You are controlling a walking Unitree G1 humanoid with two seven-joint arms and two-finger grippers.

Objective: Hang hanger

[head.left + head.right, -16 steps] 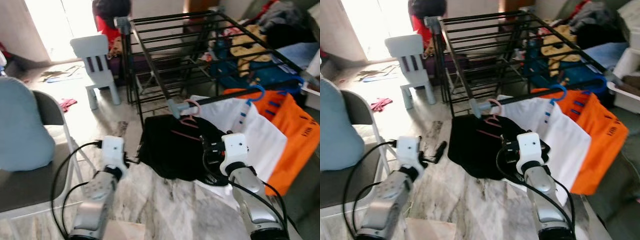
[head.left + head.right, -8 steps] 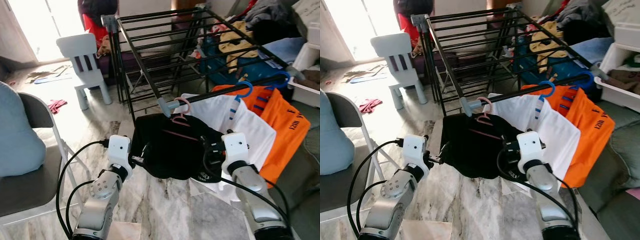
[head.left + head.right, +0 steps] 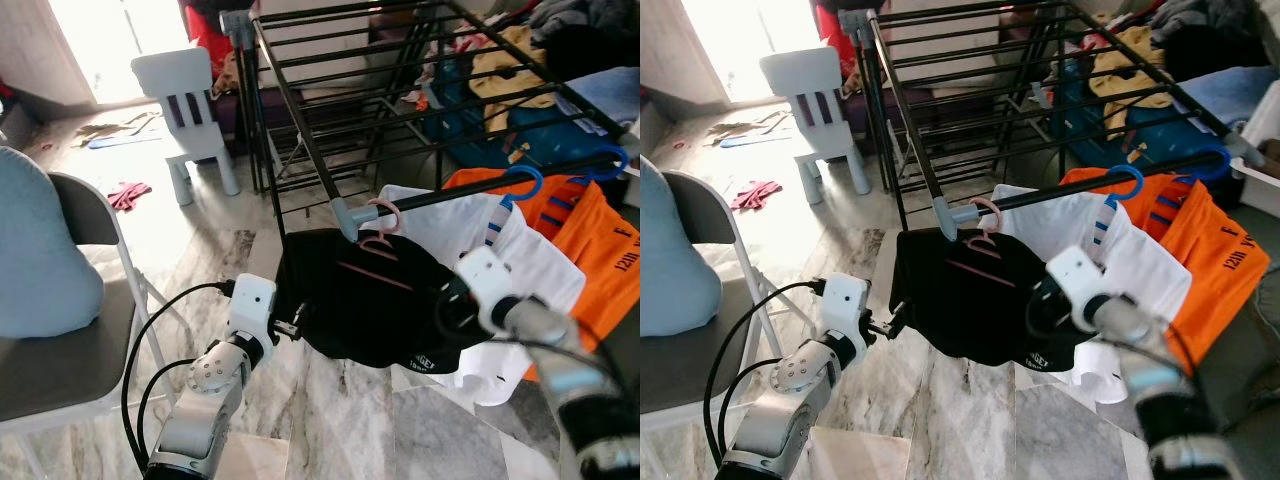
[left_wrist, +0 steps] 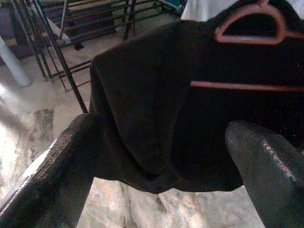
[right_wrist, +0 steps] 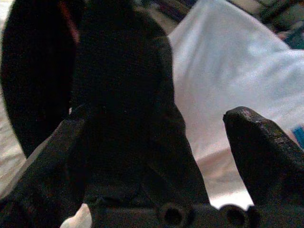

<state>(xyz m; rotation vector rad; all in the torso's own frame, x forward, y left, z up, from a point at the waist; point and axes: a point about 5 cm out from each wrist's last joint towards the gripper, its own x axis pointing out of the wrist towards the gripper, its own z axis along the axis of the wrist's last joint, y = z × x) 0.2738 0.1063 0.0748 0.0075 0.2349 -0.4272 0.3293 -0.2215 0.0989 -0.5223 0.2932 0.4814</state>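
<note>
while the left gripper [image 4: 156, 156] gapes at the black garment [image 3: 360, 300], the right gripper [image 5: 156, 142] spreads, its wrist view adding white cloth [image 5: 228, 71].

Bright doorway glare, dim blurred wrist views

You're looking at a lived-in home, in a room used for drying laundry. A black metal drying rack [image 3: 400, 90] stands on a marble-patterned floor [image 3: 340, 400], with shirts on hangers along its front rail: a black one [image 3: 360, 300], a white one [image 3: 520, 290] and an orange one [image 3: 590, 240]. Loose clothes lie heaped behind the rack [image 3: 520, 70]. A child's white plastic chair [image 3: 185, 100] stands by a sunlit opening, and a grey folding chair [image 3: 80, 320] holds a pale blue cushion [image 3: 35, 260].
</note>
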